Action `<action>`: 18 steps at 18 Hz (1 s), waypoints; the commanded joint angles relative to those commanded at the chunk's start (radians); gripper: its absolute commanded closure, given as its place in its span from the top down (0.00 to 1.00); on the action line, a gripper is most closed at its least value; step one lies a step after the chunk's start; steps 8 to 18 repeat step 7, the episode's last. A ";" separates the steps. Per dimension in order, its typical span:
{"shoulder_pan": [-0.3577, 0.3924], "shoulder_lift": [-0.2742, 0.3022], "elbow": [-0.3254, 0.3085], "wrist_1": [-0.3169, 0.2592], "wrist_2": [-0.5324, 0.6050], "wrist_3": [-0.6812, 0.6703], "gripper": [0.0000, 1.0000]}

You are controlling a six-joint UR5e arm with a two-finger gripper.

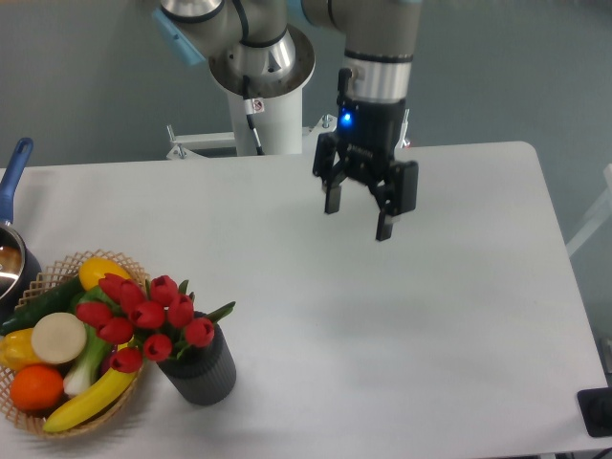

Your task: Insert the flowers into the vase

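The flowers, a tight bunch of red tulip buds with green leaves, stand in the vase, a short dark ribbed cylinder at the front left of the white table. The bunch leans left over the basket's edge. My gripper hangs above the middle back of the table, far up and right of the vase. Its two fingers are spread apart and hold nothing.
A wicker basket with a banana, an orange, a cucumber and other produce sits at the front left, touching the vase. A pot with a blue handle stands at the left edge. The robot base is behind the table.
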 joint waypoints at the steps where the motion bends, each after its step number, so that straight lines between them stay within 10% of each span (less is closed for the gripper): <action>1: 0.014 0.009 0.006 -0.029 0.000 0.049 1.00; 18: 0.075 0.045 0.003 -0.099 -0.002 0.171 1.00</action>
